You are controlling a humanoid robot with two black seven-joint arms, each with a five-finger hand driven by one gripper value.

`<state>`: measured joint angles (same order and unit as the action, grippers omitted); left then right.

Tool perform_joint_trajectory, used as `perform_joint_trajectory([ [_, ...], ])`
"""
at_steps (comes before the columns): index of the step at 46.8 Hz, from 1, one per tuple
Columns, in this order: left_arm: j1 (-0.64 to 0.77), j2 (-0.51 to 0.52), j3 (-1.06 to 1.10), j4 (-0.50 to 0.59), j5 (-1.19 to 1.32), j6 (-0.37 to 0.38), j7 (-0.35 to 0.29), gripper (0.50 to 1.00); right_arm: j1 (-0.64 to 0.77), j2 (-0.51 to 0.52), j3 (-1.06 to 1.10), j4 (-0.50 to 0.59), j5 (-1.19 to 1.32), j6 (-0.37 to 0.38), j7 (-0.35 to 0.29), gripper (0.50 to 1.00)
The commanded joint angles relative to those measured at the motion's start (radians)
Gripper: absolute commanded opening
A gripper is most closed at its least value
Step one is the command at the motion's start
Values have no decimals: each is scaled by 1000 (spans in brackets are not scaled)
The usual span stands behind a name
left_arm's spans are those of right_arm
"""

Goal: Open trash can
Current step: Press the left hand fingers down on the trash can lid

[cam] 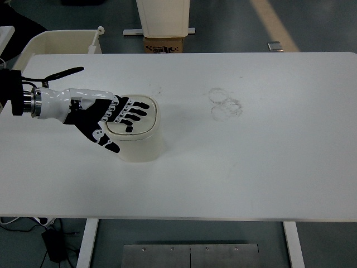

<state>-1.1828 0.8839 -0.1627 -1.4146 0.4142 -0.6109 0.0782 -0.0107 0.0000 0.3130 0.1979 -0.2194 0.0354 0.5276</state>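
No text, label, brand, number or sign can be read here. The cardboard box (164, 44) past the far edge of the table (268, 167) carries dark print along its top flap, but it is too small and blurred to make out. The faint ring marks (225, 104) on the tabletop are smudges, not writing. The trash can (136, 134) has a small black square on its lid and a plain, unmarked wall.
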Motion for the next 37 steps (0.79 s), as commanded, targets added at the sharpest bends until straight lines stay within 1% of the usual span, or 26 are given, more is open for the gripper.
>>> perform_joint_trajectory([
  [1,3,1,0,0,0,0,0,1000,0,0,0,0,-1,0,0,991],
  [37,11,-2,0,0,0,0,0,1000,-2,0,0,0,0,0,0,991],
])
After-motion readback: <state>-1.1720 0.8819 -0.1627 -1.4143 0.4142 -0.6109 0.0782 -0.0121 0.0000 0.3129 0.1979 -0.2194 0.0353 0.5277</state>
